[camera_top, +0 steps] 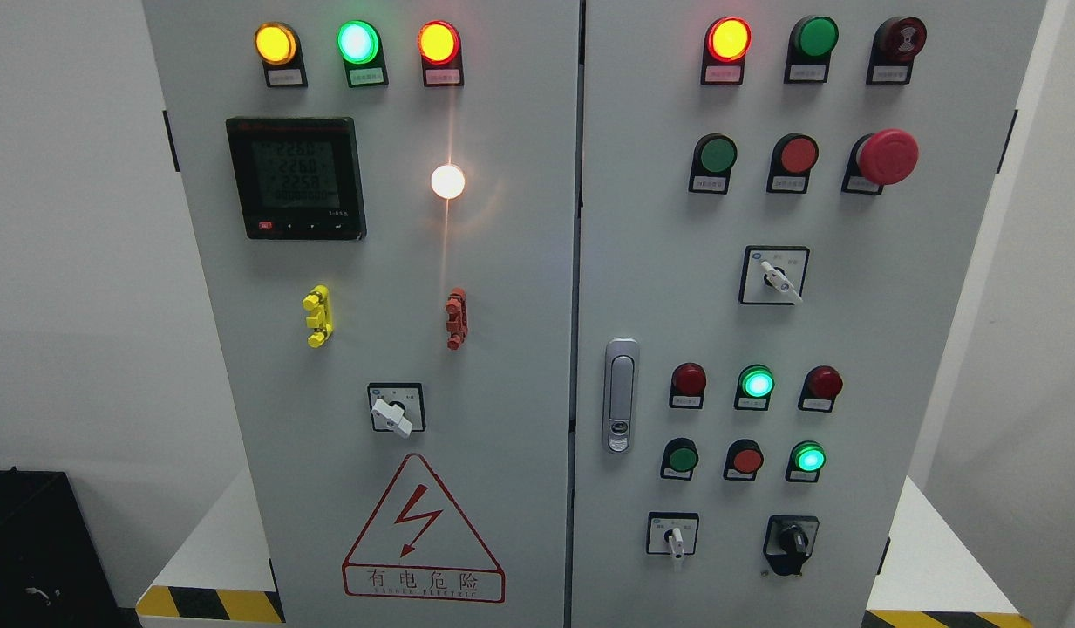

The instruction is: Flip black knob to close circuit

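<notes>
No robot hand or arm shows anywhere in the head view, so whether either one is spread, pressed together or pinching something cannot be told. The camera faces a grey electrical cabinet [520, 262] with two doors. The task's thing, the black knob [792, 542], sits at the lower right of the right door, just right of a white selector switch [674, 535] and below a lit green indicator lamp [807, 458]. Its handle appears to point down and slightly left, though the dark knob on its dark plate makes the exact angle hard to read. Judging from this, the task is at its very start: the knob is untouched and the reach has not yet begun. The next move calls for bringing a robot hand up to the bottom right of the panel, most naturally the right one since the knob lies on that side, closing fingers on the narrow handle and turning it. Care is needed to stay clear of the neighbouring white selector switch and the row of push buttons above, and well away from the red emergency stop button [886, 157] high on the same door.
</notes>
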